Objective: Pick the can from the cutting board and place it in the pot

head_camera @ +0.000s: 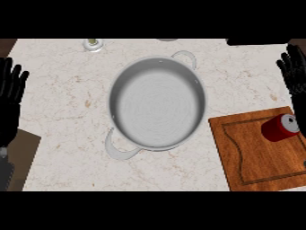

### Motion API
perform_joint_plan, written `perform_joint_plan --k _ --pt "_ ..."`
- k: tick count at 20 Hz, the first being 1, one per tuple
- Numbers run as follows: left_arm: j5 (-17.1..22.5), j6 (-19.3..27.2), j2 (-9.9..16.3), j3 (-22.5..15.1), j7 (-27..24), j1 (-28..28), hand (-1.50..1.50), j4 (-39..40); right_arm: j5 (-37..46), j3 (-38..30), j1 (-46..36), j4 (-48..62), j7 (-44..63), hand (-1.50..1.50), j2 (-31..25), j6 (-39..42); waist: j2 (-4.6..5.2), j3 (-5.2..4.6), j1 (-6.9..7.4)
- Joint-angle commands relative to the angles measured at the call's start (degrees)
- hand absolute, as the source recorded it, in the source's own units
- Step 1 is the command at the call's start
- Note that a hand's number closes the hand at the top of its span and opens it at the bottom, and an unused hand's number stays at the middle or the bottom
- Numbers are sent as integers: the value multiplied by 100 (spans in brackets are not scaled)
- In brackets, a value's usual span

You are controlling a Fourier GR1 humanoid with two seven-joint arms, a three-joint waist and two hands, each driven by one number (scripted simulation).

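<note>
Centrally on the counter (62, 134) sits the pot (157, 104). Red can (279, 127) stands near the right edge of the cutting board (248, 152), just beside the right hand (304, 90), fingers straight and holding nothing. Left hand (2, 105) rests open at the counter's left edge.

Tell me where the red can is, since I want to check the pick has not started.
In the head view the red can stands on the wooden cutting board, right of the grey pot, beside the open right hand.
</note>
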Motion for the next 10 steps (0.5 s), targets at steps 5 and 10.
perform_joint_plan --k 5,10 --pt "-1206 307 824 -307 736 558 0 961 -645 197 417 247 -291 150 -591 1818 55 -2 171" --pt "-1253 364 744 -575 1546 841 0 1303 1097 -682 771 970 -1725 -150 -431 -293 63 14 24"
